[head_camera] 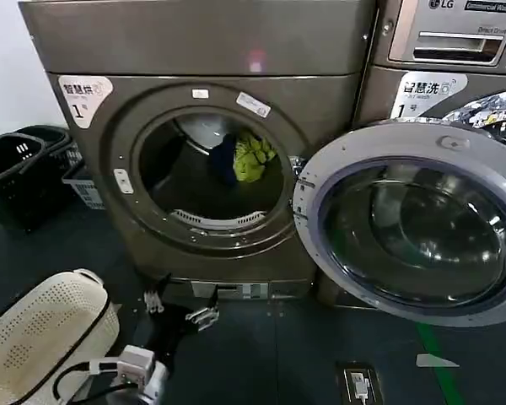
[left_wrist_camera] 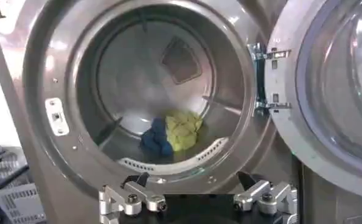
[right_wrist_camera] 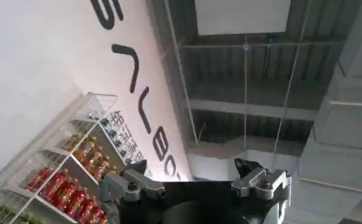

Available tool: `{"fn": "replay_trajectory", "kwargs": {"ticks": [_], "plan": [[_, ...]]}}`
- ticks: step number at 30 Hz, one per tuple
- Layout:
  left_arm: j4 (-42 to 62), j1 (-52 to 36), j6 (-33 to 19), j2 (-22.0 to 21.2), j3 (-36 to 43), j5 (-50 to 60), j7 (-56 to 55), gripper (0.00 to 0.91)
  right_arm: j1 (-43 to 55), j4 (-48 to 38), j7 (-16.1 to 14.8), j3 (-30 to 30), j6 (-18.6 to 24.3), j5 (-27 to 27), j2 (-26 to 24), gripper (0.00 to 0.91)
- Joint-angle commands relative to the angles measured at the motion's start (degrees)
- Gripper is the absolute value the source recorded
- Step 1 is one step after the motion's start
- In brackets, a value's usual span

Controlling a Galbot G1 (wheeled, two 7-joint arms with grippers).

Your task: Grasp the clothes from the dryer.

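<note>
The dryer [head_camera: 202,42] is a bronze-grey front loader with its round door [head_camera: 413,224] swung open to the right. The clothes lie inside the drum, a lime yellow-green piece [head_camera: 251,157] beside a dark navy piece [head_camera: 223,159]. My left gripper [head_camera: 179,308] hovers low in front of the machine, below the porthole, open and holding nothing. In the left wrist view it [left_wrist_camera: 193,179] faces the drum opening [left_wrist_camera: 47,73], with the yellow-green piece [left_wrist_camera: 182,129] and the navy piece [left_wrist_camera: 155,139] on the drum floor beyond it. My right gripper [right_wrist_camera: 190,165] is open and empty, pointing up toward a ceiling.
A cream perforated laundry basket [head_camera: 42,337] stands at the lower left next to my left arm. Black baskets [head_camera: 17,169] sit left of the dryer. An LG-labelled machine [head_camera: 455,34] stands to the right, behind the open door. The right wrist view shows a shelf of bottles [right_wrist_camera: 65,182].
</note>
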Motion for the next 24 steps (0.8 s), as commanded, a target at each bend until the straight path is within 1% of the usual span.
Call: {"fn": "replay_trajectory", "kwargs": {"ticks": [1,8,13,16,24], "plan": [[-0.1,-0.5,0.1,-0.1,0.1,-1.2,-0.1,0.907,-0.1,0.6,-0.1,0.2,-0.2,0.3,0.0,0.907],[0.8,-0.1,-3.2,0.1,0.1,-0.1,-0.3,0.907,-0.4,0.6,-0.8,0.4,-0.3,0.5,0.0,0.907],[1.8,-0.2,-4.4,0.2,-0.4,0.4,0.5,0.907,-0.3,0.5,-1.0,0.3,-0.1,0.6,0.3,0.907],[2.5,-0.4,-4.9,0.3,-0.5,0.0,0.9,0.907,0.0,0.5,-0.1,0.3,0.1,1.3,0.1,0.907],[2.9,-0.9,-5.9,0.7,-0.6,-1.8,1.7,0.907,0.2,0.7,-0.4,0.1,0.1,1.3,0.5,0.907]]}}
